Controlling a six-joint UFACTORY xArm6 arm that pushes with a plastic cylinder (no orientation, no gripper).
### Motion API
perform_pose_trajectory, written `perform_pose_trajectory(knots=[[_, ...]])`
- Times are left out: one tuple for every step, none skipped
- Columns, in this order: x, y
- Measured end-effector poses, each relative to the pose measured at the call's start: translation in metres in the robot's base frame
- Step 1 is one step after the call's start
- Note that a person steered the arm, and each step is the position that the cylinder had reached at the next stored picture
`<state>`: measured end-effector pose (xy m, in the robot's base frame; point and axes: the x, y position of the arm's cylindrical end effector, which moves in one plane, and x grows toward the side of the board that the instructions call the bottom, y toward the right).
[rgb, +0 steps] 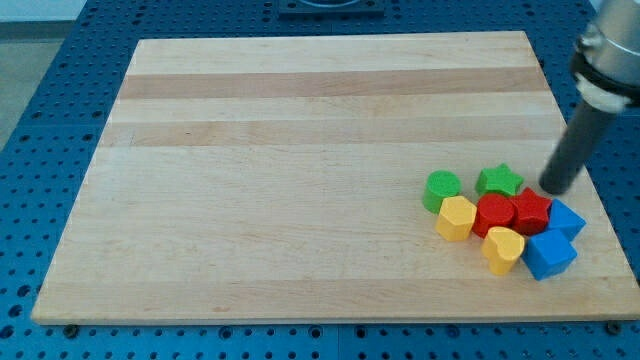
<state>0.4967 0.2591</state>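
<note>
Dark rod, my tip (556, 189) down at board level, free of every block. Nearest: red star (531, 210) at 7 o'clock, green star (499, 181) at 9, blue block (565, 219) at 6. Cluster sits tight on wooden board (300, 150).

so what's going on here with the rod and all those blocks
My tip rests on the wooden board just right of the green star block and above the red block. Eight blocks sit bunched at the lower right: two green, two yellow, two red, two blue.
</note>
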Motion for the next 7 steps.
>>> perform_pose_trajectory(knots=[[0.033, 0.028], [0.072, 0.037], [0.116, 0.017], [0.12, -0.002], [0.109, -0.019], [0.109, -0.038], [0.106, -0.045]])
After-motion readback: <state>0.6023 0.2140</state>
